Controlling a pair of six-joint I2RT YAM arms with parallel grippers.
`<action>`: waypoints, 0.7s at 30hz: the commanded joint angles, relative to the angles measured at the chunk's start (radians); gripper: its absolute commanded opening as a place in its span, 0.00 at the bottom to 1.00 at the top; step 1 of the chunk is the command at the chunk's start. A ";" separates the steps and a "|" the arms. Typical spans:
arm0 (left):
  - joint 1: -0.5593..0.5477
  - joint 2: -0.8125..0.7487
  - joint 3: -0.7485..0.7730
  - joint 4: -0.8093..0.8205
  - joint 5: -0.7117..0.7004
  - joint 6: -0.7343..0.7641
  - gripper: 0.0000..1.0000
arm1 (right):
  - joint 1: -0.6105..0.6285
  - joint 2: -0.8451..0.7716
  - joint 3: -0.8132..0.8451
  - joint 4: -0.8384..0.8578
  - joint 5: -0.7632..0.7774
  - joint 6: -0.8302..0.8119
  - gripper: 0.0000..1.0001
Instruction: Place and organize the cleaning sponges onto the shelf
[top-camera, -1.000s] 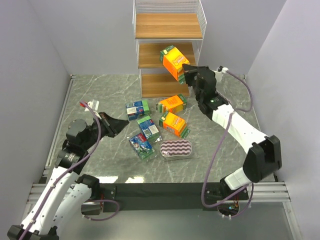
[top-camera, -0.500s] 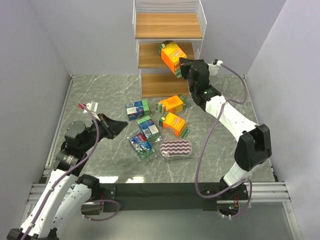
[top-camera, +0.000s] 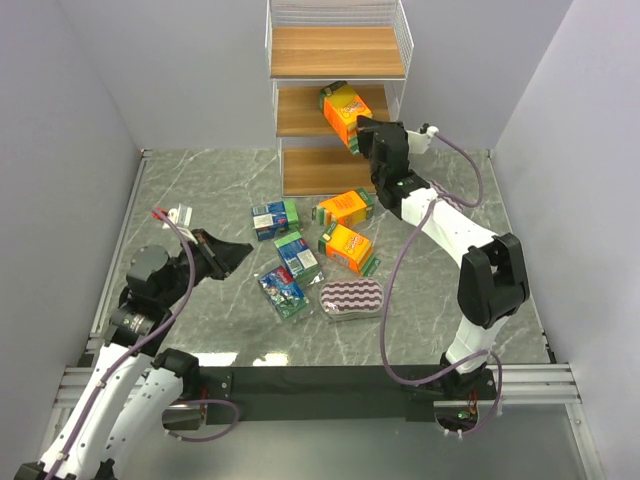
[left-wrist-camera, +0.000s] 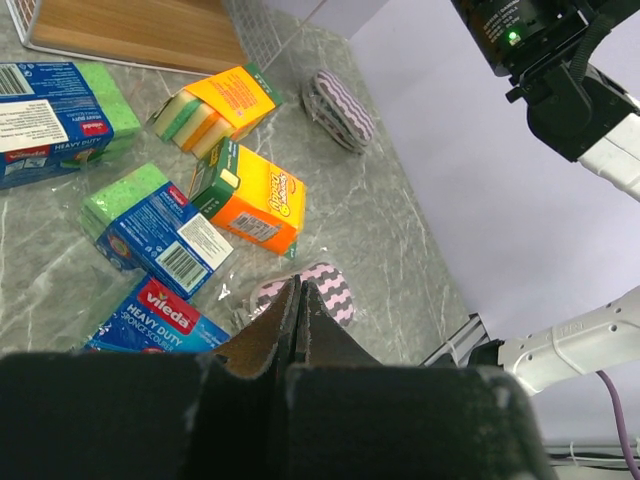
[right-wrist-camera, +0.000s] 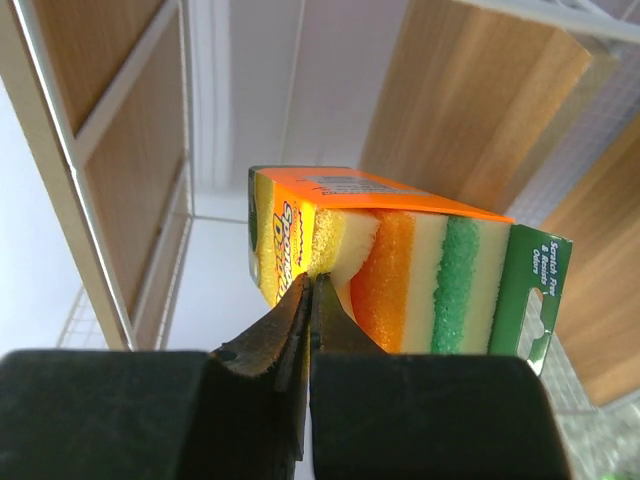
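Your right gripper (top-camera: 358, 132) was clamped on the orange sponge pack (top-camera: 343, 108), tilted at the middle board of the shelf (top-camera: 335, 52), at 12 o'clock. Your left gripper (top-camera: 238, 249) hovered closed and empty at 8 o'clock. Other packs (top-camera: 348, 247) lay mid-table.

The tall shelf of white wire and brown wood-grain boards (top-camera: 337, 50) stands at the far side. At its middle board, the orange wrapped sponge block (top-camera: 345, 112) has a green end; the right wrist view shows its layers as cream, orange and green. 2 orange packs with green edges lie on the table, 1 farther (top-camera: 345, 207), 1 nearer (top-camera: 348, 247). Left of them are 3 blue-printed packs with green sponge (top-camera: 275, 218) (top-camera: 297, 254) (top-camera: 282, 290). The oval pad (top-camera: 351, 297), nearest, carries purple and white wavy stripes. The marble tabletop (top-camera: 200, 190) is grey-green with pale veins.
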 joint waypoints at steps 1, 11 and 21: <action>-0.002 -0.019 0.023 0.010 -0.016 0.009 0.01 | -0.009 -0.001 0.028 0.077 0.089 0.029 0.00; -0.002 -0.025 0.011 0.019 -0.008 -0.011 0.01 | 0.018 0.048 0.199 -0.136 0.287 0.153 0.00; -0.002 -0.051 0.011 -0.005 -0.013 -0.011 0.01 | 0.047 0.174 0.398 -0.331 0.422 0.253 0.00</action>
